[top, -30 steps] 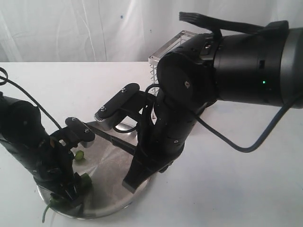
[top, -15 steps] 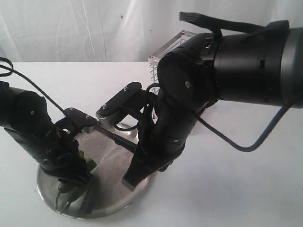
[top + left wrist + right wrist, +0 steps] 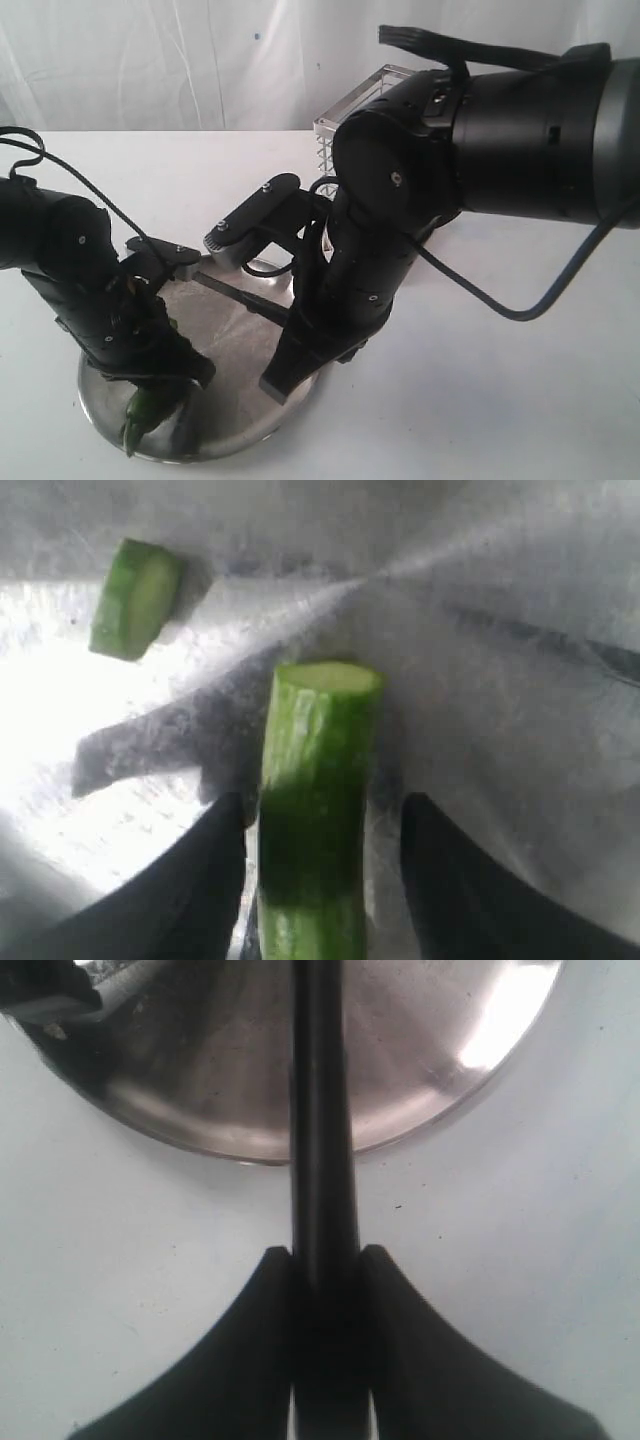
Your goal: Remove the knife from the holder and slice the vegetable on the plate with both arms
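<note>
The vegetable [image 3: 318, 780], a green cucumber with a cut pale end, lies on the plate [image 3: 245, 345] between the fingers of my left gripper [image 3: 322, 810]. That gripper is open: one finger is against the cucumber, the other stands apart. In the exterior view the cucumber's tip [image 3: 138, 415] sticks out below the left gripper [image 3: 165, 385] at the plate's front. A cut slice [image 3: 135, 598] lies nearby. My right gripper [image 3: 325, 1260] is shut on the knife [image 3: 322, 1110]. The black blade [image 3: 235, 295] hangs over the plate [image 3: 420, 1060]. The holder [image 3: 352, 103] stands behind the right arm.
The bulky right arm [image 3: 480, 130] covers most of the wire holder and the plate's right side. A black cable [image 3: 500, 300] loops over the white table to the right. A white curtain closes off the back.
My left arm has shifted a little sideways over the plate's front, and the cucumber has stayed there beneath it. The right arm and knife have not moved.
</note>
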`<act>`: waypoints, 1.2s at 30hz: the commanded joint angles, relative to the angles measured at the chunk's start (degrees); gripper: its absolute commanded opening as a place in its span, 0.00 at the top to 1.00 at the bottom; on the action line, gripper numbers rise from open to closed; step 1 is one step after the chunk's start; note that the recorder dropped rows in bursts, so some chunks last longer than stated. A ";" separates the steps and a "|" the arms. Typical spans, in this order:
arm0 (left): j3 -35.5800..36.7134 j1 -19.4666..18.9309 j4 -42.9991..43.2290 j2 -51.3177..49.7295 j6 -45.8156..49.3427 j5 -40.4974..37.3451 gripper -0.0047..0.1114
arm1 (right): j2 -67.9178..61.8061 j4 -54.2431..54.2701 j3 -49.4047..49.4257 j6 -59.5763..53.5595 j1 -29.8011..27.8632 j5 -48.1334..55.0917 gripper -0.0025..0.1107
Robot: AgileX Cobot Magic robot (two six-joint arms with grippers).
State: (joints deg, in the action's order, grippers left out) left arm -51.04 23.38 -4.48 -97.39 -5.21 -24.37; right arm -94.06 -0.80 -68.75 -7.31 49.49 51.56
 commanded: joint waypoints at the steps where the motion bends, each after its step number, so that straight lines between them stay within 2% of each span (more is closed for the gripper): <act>1: -3.51 0.23 -0.12 3.98 1.38 -5.41 0.43 | 1.17 -0.29 0.19 0.01 0.04 0.11 0.98; 8: -5.59 0.02 6.84 13.61 1.02 -15.27 0.43 | 1.39 -0.29 1.48 1.54 0.04 1.99 0.98; 14: -5.59 0.02 8.45 16.75 -1.04 -13.73 0.43 | -0.72 1.46 4.06 2.15 0.13 -1.43 0.98; 18: -5.59 0.02 8.45 16.75 -2.48 -9.88 0.43 | -0.80 2.56 6.20 2.34 0.28 -3.01 0.98; 21: -5.59 0.02 8.45 16.75 -2.56 -8.23 0.43 | -0.80 4.00 6.14 2.34 2.04 -4.15 0.98; 24: -5.59 0.02 8.45 16.75 -2.56 -8.13 0.43 | -0.80 4.00 6.14 2.46 3.83 -4.81 0.98; 36: -5.59 0.02 8.45 16.75 -2.75 -8.13 0.43 | -0.98 5.95 6.14 3.02 3.83 -4.13 0.98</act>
State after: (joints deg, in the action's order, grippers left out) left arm -56.44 23.38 4.06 -81.20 -7.29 -32.10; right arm -95.17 4.58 -62.80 -4.54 53.25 47.21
